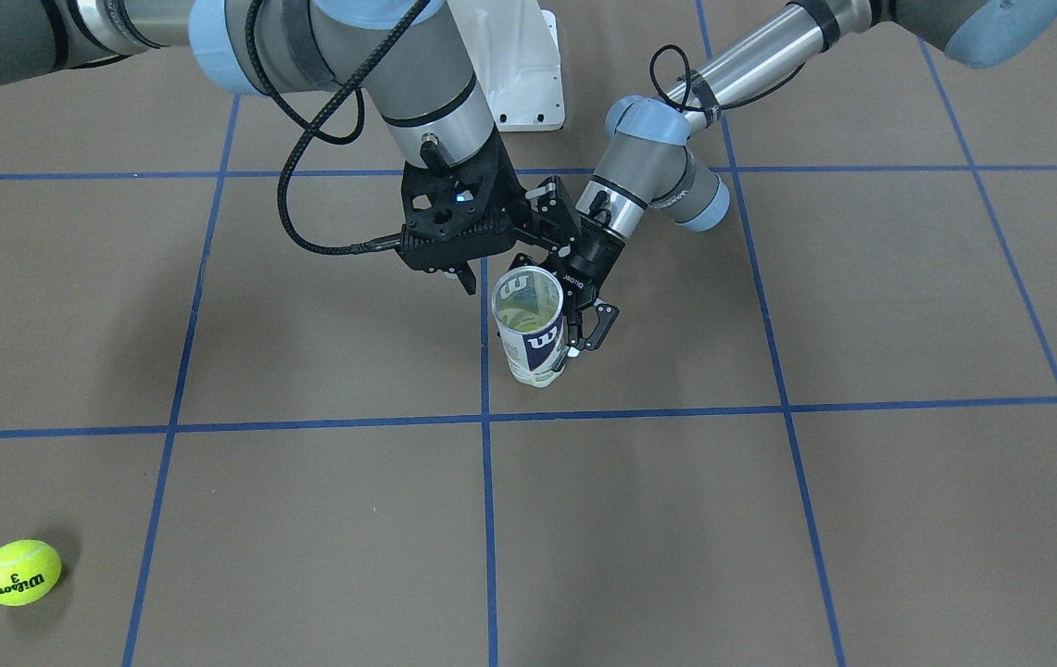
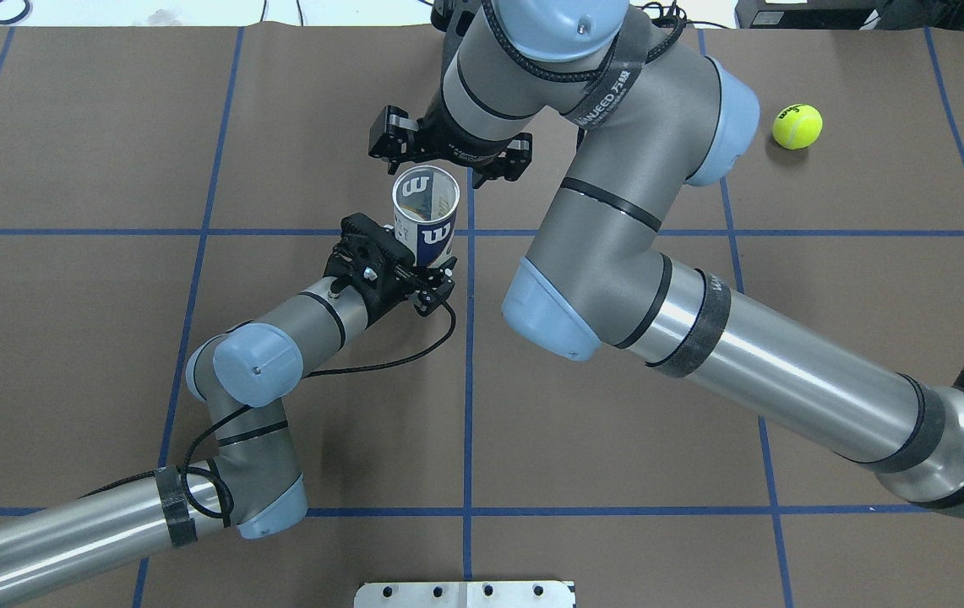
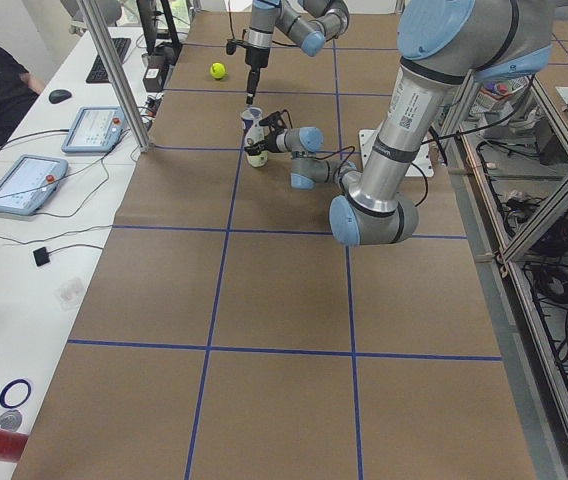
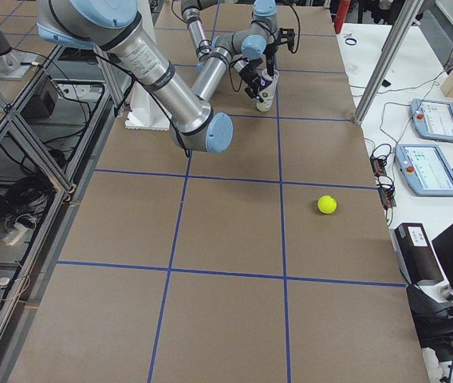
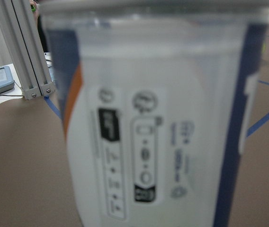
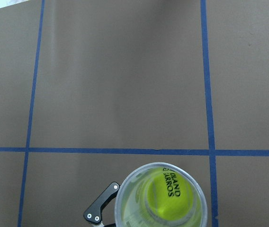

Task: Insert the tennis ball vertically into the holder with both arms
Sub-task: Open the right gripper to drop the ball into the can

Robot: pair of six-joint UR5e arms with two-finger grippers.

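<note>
The holder point(image 1: 535, 347) is a clear can with a white and navy label, standing upright near the table's middle. It also shows in the overhead view point(image 2: 432, 239) and fills the left wrist view point(image 5: 148, 142). A yellow tennis ball point(image 6: 167, 191) lies inside it, seen through the open top. My left gripper point(image 2: 425, 268) is shut on the holder's lower part from the side; one of its fingers point(image 6: 101, 209) shows beside the can. My right gripper point(image 2: 448, 156) hangs just above and behind the holder's mouth, open and empty.
A second tennis ball point(image 1: 20, 572) lies loose on the brown mat far from the holder, also in the overhead view point(image 2: 797, 126). The white base pedestal point(image 1: 519, 65) stands behind the arms. Tablets point(image 4: 430, 167) and a metal post point(image 4: 386, 60) line the operators' side.
</note>
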